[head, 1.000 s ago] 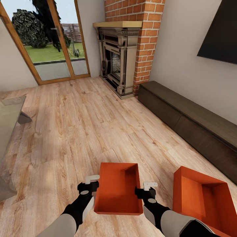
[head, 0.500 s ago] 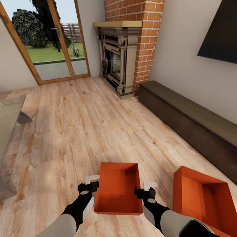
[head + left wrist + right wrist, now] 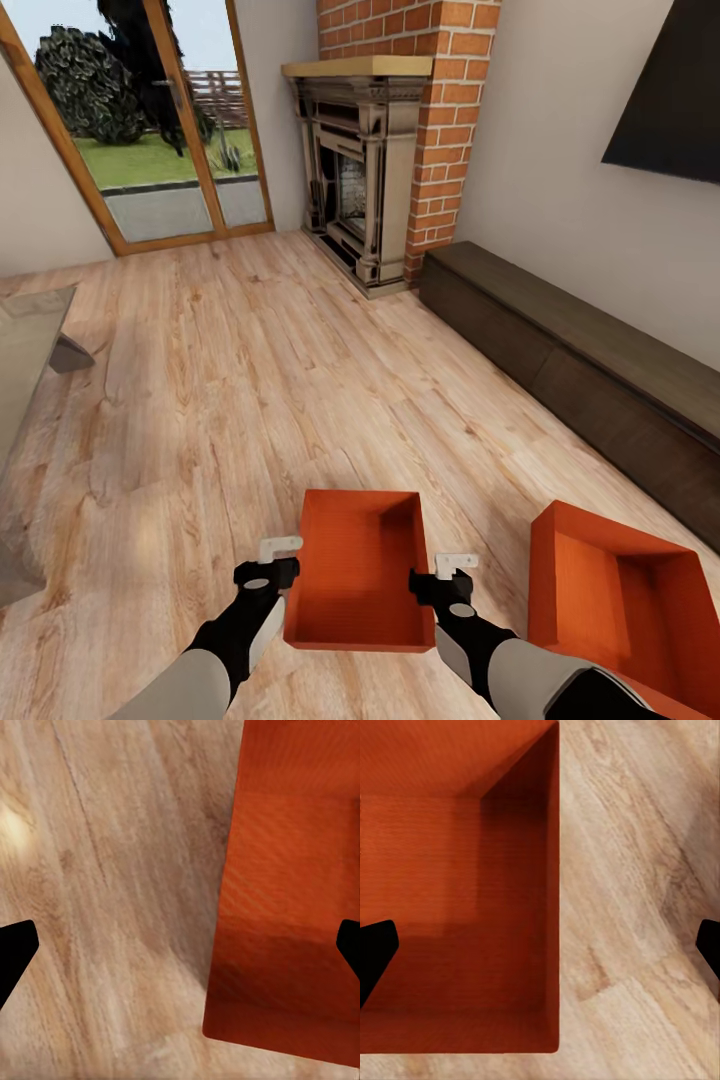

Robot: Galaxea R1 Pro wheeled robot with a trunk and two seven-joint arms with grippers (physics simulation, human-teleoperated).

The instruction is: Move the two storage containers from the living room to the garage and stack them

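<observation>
Two orange-red storage containers stand open-topped on the living room's light wood floor [image 3: 250, 380]. One container [image 3: 355, 570] lies straight ahead between my arms, the other container [image 3: 615, 600] further right. My left gripper [image 3: 278, 560] hangs open over the near container's left wall [image 3: 232, 907], one finger over the inside, one over the planks. My right gripper [image 3: 453, 572] is open too, straddling the right wall [image 3: 553, 885] the same way. Neither gripper holds anything. In the wrist views the left gripper [image 3: 180, 949] and right gripper [image 3: 540, 949] show only dark fingertips at the frame edges.
A brick fireplace [image 3: 365, 180] stands ahead, with wood-framed glass doors [image 3: 150, 130] to its left. A long dark low cabinet [image 3: 580, 370] runs along the right wall under a black TV [image 3: 670, 100]. A glass table [image 3: 25, 380] edges in at the left.
The whole head picture has shifted a little, so the camera moved. Both grippers remain open at the near container's side walls.
</observation>
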